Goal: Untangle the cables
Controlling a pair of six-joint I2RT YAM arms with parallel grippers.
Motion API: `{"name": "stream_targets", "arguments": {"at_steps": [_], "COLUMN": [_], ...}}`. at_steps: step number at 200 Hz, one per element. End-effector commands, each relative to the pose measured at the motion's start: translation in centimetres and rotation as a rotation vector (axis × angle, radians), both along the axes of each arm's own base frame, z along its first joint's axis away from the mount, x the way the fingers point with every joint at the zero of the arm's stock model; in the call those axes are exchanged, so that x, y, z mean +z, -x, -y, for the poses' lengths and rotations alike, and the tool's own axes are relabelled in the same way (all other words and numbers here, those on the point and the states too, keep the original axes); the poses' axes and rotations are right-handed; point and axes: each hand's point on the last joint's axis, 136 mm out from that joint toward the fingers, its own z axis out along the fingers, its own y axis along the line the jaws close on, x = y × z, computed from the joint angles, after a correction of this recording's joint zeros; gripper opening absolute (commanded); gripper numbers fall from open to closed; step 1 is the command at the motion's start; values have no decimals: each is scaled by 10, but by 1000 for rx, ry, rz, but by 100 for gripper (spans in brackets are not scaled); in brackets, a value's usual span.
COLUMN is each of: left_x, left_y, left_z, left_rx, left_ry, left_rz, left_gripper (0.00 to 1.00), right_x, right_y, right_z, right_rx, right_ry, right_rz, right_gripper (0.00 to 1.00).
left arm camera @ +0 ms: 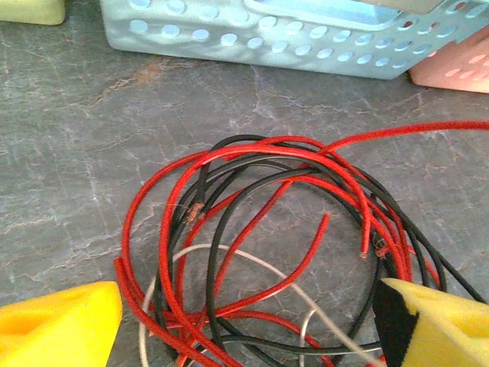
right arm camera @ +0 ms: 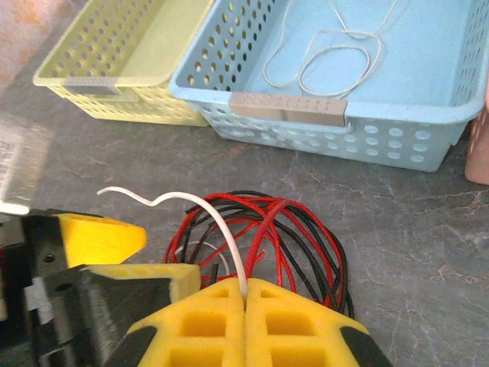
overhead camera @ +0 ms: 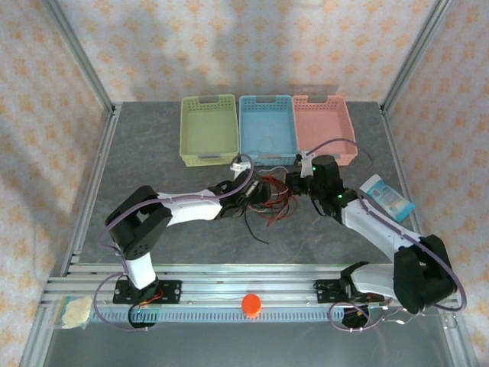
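Inside blue basket, a whitish loop; right jaws pinch white cable, left jaws apart.

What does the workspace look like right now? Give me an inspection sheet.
Surface: grey marbled table.
Job's things: red and black tangle at centre; whitish wire in the blue basket.
Clutter: blue-white packet at right; orange ball on the near rail; yellow basket and pink basket at far edge.
Grippers: left pincer open astride the tangle; right pincer shut on white cable.
Cables: purple arm cables along both arms.
Surroundings: patterned walls, metal frame.
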Motion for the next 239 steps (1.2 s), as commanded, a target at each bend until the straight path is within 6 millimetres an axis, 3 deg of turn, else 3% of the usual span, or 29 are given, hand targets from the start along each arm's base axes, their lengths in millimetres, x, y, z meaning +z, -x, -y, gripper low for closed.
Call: {"name": "stream_targets", "arguments": {"at_steps": [1, 111, 144, 163, 185, 239], "left_x": [-10, -35, -39, -35, -14, 75], "left_y": [3, 16, 18, 18, 20, 33], "left_z": [-8, -23, -25, -29, -35, -57], "left_rx": [27, 47, 51, 60, 71, 6], "left_ry": [-43, -69, -78, -74, -40, 76], "left_rz": [-15, -50, -58, -47, 9, 223], "left_gripper": [87, 87, 87, 87, 86, 86], "right_x": [23, 134, 153, 148, 131, 96], "right_y": [5, 19, 22, 22, 18, 11], "right_z": [5, 23, 25, 25, 27, 27], "right_rx": [-7, -48, -46, -41, -55, -45], "right_ry": [-17, -21, -26, -14, 13, 93], "right_rz": [40, 240, 280, 274, 244, 190], "right_gripper": [0, 0, 0, 0, 0, 0]}}
